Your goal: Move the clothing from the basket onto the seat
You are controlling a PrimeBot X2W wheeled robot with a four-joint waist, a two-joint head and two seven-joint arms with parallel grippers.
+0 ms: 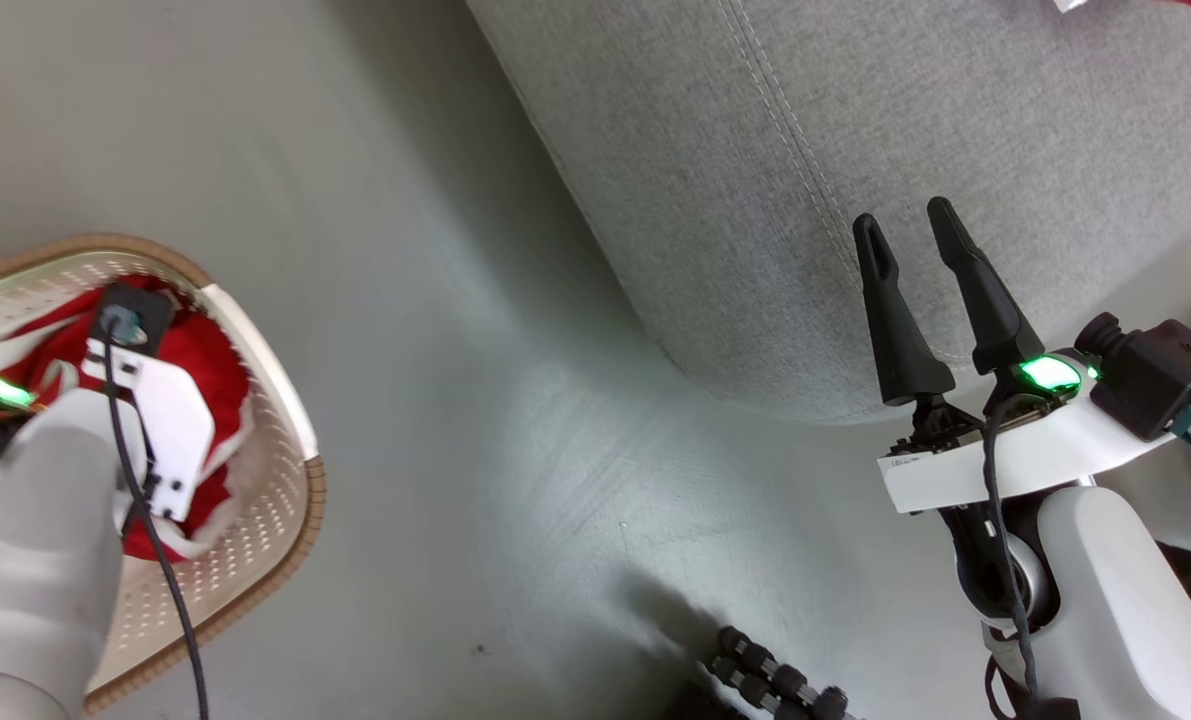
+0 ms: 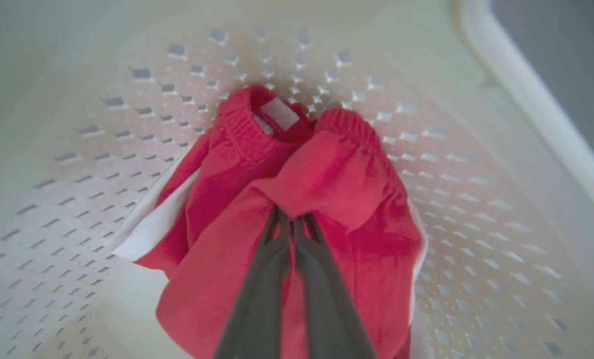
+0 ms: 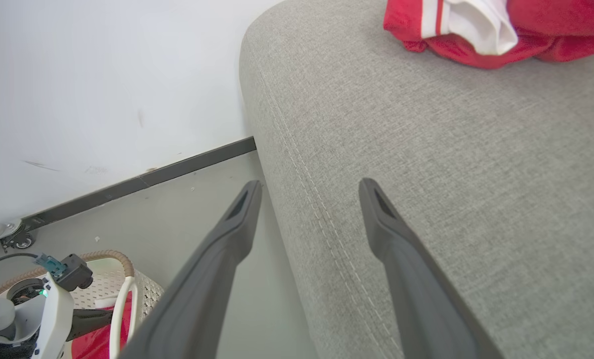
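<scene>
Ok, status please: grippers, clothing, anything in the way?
Left gripper shut on clothing in basket. Right gripper open, empty, by seat edge. One garment lies on seat. No obstacle seen.

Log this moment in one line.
left gripper: shut on clothing in basket | right gripper: open, near seat | red garment: on seat

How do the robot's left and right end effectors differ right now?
The left end effector is shut, pinching the red clothing; the right end effector is open and holds nothing. The left end effector reaches down inside the basket, while the right end effector hangs by the edge of the grey seat. Both have two long dark fingers.
</scene>
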